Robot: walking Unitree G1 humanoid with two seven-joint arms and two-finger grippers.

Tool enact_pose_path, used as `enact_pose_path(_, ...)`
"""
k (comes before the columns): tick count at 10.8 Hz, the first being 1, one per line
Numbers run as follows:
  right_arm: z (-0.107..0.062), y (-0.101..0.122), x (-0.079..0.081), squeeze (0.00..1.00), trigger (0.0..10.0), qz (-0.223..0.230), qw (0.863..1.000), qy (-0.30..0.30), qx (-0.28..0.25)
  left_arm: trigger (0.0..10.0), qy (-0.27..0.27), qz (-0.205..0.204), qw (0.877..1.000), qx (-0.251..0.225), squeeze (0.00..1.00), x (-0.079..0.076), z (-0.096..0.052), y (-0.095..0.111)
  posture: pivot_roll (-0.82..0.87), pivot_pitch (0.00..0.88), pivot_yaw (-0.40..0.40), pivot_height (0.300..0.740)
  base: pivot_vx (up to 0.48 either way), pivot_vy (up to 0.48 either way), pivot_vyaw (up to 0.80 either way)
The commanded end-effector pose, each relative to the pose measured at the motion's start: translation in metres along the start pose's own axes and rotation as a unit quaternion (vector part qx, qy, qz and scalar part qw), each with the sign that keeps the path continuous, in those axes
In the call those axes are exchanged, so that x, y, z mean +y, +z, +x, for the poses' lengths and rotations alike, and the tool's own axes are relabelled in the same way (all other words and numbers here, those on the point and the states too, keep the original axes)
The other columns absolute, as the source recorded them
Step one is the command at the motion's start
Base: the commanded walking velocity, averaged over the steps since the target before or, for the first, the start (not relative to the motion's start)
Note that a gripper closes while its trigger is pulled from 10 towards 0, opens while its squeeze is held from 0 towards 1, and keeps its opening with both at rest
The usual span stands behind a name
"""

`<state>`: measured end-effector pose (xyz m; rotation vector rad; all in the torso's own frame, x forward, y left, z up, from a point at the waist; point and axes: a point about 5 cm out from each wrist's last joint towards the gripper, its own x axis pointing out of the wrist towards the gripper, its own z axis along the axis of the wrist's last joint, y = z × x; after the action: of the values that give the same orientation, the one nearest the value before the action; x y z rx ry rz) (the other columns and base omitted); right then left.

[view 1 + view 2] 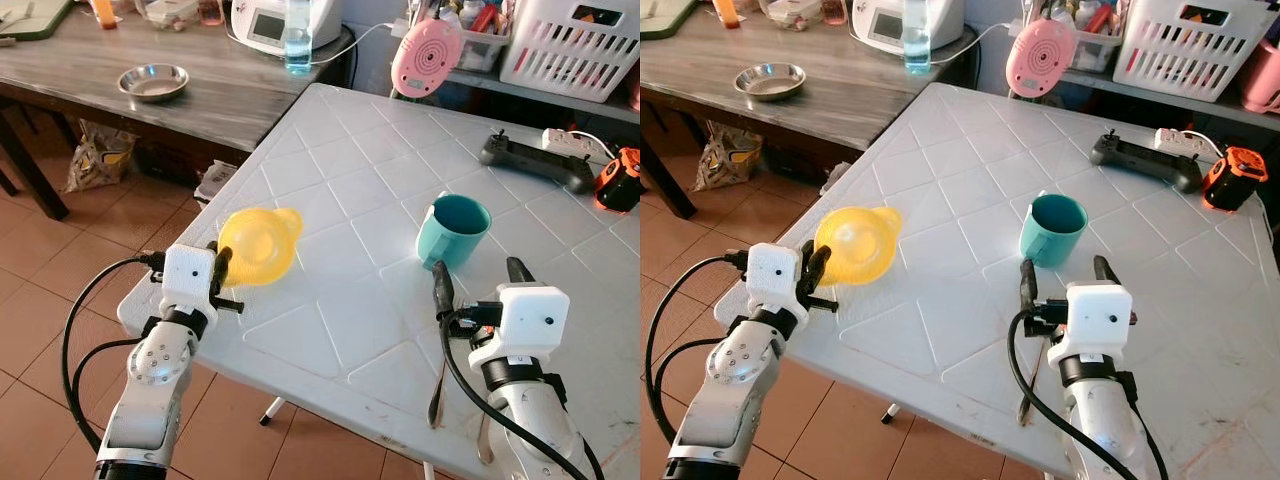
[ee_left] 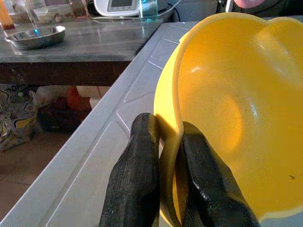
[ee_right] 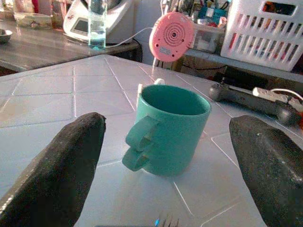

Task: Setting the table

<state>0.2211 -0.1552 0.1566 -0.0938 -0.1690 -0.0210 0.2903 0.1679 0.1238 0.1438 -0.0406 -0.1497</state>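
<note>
Now the left gripper (image 1: 222,275) pinches the bowl's (image 1: 258,245) near rim at the surface's (image 1: 340,200) left edge; the right gripper (image 3: 165,156), fingers wide, faces the mug (image 3: 168,127) just beyond.

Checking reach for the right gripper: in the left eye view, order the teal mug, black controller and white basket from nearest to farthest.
From the right gripper:
1. Teal mug, just ahead.
2. Black controller, farther back on the table.
3. White basket, on the shelf behind.
</note>
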Motion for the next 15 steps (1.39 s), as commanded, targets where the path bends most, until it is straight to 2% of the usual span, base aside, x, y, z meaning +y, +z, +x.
enact_pose_path(1,-0.0026,-0.0018,-0.0035,0.00,10.0,-0.002,1.000,-0.011,0.004,10.0,-0.005,-0.002,1.000,-0.001,0.00,-0.0034,0.0035,0.0024,0.10,0.094,-0.027,0.740,0.000,0.000,-0.75)
enact_pose_path(6,-0.0060,-0.0021,-0.0038,0.00,10.0,-0.002,1.000,-0.017,0.005,10.0,-0.021,0.000,1.000,0.006,0.00,-0.0083,0.0063,0.0019,0.09,0.100,-0.016,0.740,0.000,0.276,-0.67)
enact_pose_path(15,-0.0054,-0.0028,-0.0024,0.00,10.0,-0.004,1.000,-0.011,0.003,10.0,-0.030,0.006,0.999,0.010,0.00,-0.0133,0.0072,-0.0017,0.09,0.095,-0.017,0.740,0.000,0.287,0.00)
